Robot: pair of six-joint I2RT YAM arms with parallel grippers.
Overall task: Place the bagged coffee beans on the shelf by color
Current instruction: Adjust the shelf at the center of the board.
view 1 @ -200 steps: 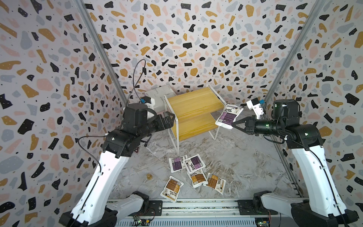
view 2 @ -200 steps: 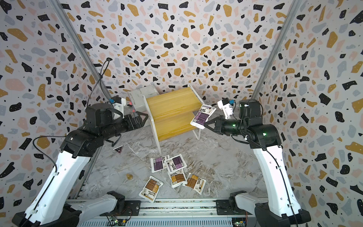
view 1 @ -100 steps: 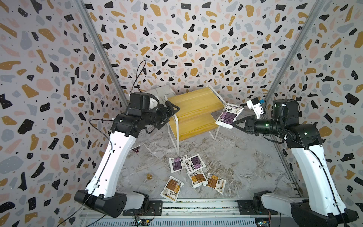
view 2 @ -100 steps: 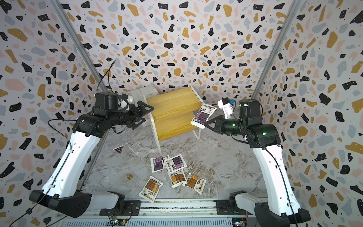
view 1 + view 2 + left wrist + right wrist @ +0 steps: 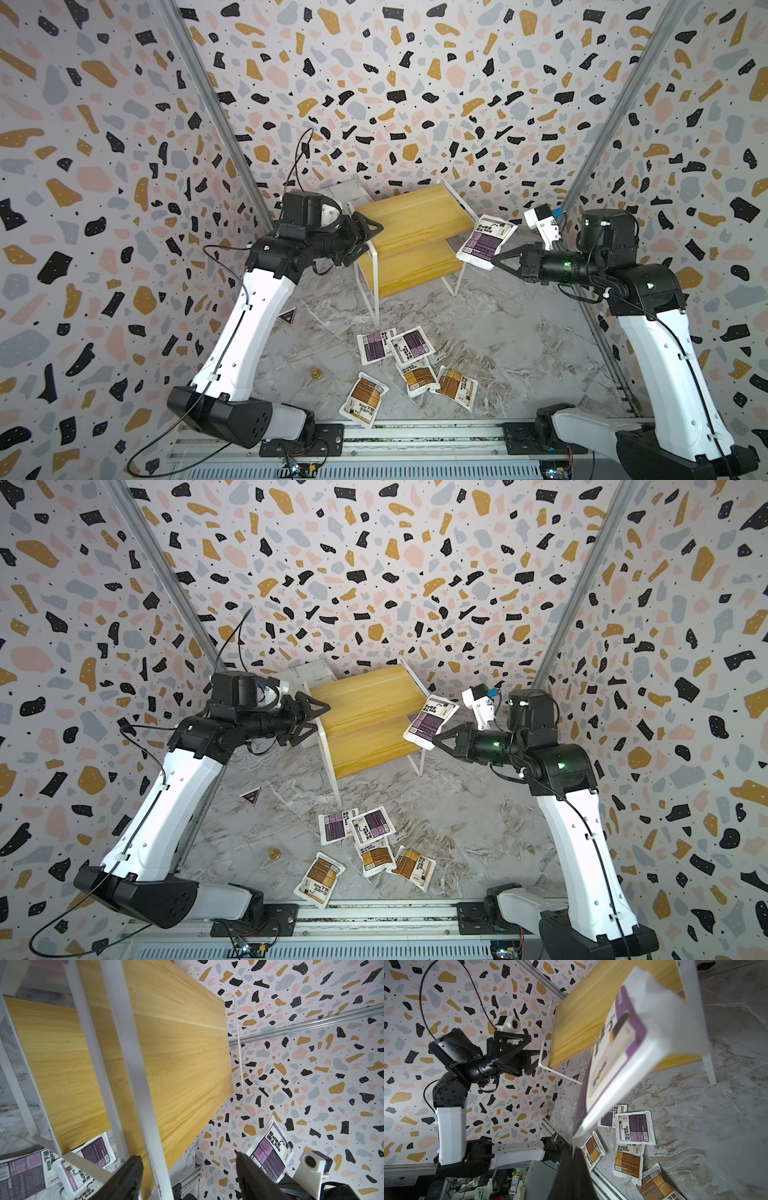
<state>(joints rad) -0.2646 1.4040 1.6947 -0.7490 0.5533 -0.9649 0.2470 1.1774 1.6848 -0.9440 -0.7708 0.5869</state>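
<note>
Placing underway: the right gripper (image 5: 496, 262) clamps a purple pouch (image 5: 484, 243) beside the shelf (image 5: 415, 224); the left gripper (image 5: 369, 243) gapes around its frame (image 5: 144, 1115) (perhaps bracing). Next: ease it aboard.

The shelf (image 5: 411, 224) has yellow wood boards with fine grain lines, smooth and a little shiny. Its frame legs (image 5: 376, 291) are thin white painted metal, not shiny. The raised bag (image 5: 484, 243) and the bags on the floor (image 5: 409, 347) look like smooth white plastic, softly shiny and a bit crinkled. The tabletop (image 5: 519, 324) looks like smooth grey marble. The walls (image 5: 415, 83) are flat and dull. The arm covers (image 5: 245, 332) are shiny white plastic.
</note>
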